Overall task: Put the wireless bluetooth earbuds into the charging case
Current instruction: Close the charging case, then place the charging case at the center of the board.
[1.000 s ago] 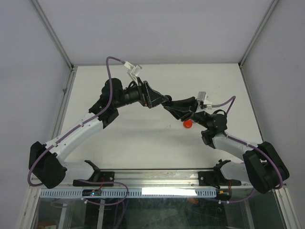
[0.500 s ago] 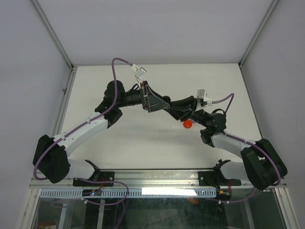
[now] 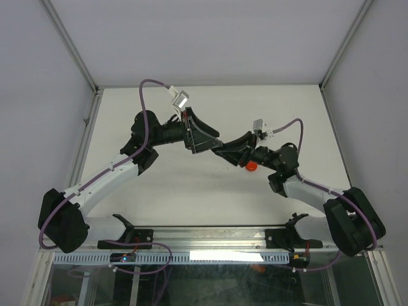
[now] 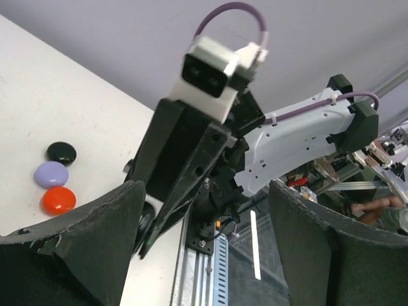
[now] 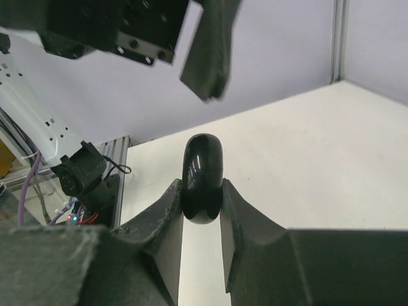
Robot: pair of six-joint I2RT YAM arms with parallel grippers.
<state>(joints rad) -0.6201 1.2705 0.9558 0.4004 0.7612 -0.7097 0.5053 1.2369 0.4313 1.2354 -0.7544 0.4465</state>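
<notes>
My right gripper (image 5: 202, 191) is shut on a glossy black round charging case (image 5: 203, 167), held on edge above the table. In the top view the right gripper (image 3: 223, 153) meets the left gripper (image 3: 215, 144) tip to tip over the table's middle. My left gripper (image 4: 204, 255) stands open with nothing between its fingers, facing the right arm's wrist camera (image 4: 213, 64). One left finger (image 5: 210, 44) hangs just above the held case. The wireless bluetooth earbuds are out of view.
Three round cases lie together on the white table: black (image 4: 62, 152), pale purple (image 4: 51, 173) and red (image 4: 58, 200). The red one (image 3: 251, 166) shows under the right wrist. A metal rail (image 3: 210, 239) runs along the near edge.
The right gripper has moved lower with the black case, still close to the left gripper. The left wrist has swung and its fingers now hang over the case.
</notes>
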